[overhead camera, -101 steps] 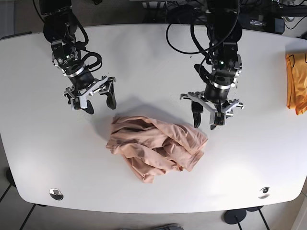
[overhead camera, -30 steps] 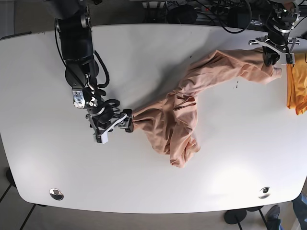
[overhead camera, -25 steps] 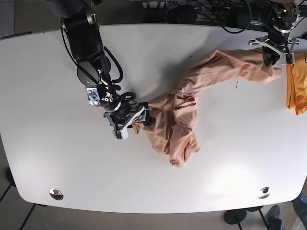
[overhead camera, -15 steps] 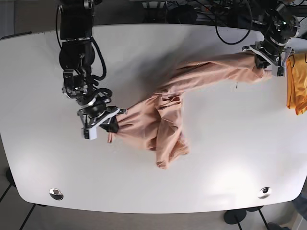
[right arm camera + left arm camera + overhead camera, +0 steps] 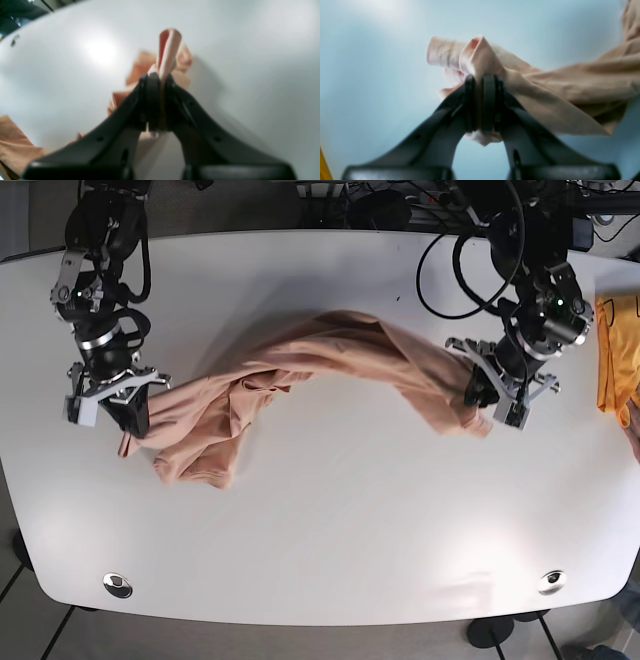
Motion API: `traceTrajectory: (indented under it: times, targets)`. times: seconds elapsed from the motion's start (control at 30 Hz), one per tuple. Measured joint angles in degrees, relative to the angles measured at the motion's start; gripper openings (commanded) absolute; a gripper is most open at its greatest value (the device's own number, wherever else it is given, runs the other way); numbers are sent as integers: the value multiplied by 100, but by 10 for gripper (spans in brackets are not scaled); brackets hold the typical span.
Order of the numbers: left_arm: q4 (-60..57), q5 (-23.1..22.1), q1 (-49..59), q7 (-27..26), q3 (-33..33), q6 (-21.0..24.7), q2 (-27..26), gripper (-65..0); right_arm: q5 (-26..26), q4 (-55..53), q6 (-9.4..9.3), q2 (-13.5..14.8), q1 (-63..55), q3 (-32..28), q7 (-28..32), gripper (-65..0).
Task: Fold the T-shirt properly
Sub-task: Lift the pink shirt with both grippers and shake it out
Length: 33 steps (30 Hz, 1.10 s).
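T-shirt (image 5: 320,365) pinched in both arms' closed jaws.

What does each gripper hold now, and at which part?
Both hold the T-shirt. The left gripper pinches a bunched edge at one end; the right gripper pinches a fold at the other end.

White rounded surface (image 5: 330,560) filling the view, dark cables (image 5: 400,205) at 12 o'clock, grey tiled floor (image 5: 25,620) at 7 o'clock, soft overhead glare
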Motion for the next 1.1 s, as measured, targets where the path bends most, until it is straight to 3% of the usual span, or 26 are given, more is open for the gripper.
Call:
traceTrajectory:
  times: [0.13, 0.33, 0.47, 0.57, 0.67, 0.77, 1.03, 1.1]
  targets:
    - [-369, 11, -1482, -52, 621, 535, -68, -650, 2, -728, 0, 15, 1635, 11, -868, -633]
    - [-1530, 39, -3340, 48, 623, 623, -378, -650, -15, -2363, 0, 420, 3768, -295, -1025, -633]
    - [-2026, 15, -4207, -15, 610, 623, -697, -650, 31, -2677, 20, 743, 5040, -306, -1043, -633]
    - [-2031, -83, -4245, -55, 614, 623, -765, -650, 50, -2656, 48, 837, 5287, -289, -1134, -633]
    - [-1998, -149, -3779, -125, 612, 597, -922, -650, 72, -2415, 63, 763, 4356, -70, -1285, -633]
    - [-1727, -144, -3012, -11, 214, 557, -857, -650, 90, -1829, 48, 647, 3217, 251, -1329, -633]
    - [-857, -164, -848, 7, -391, 511, -824, -650, 133, -175, 122, 22, 330, 892, -1333, -633]
    - [-772, -136, -525, -17, -599, 264, -820, -650, 144, 136, 146, -76, -127, 881, -1268, -633]
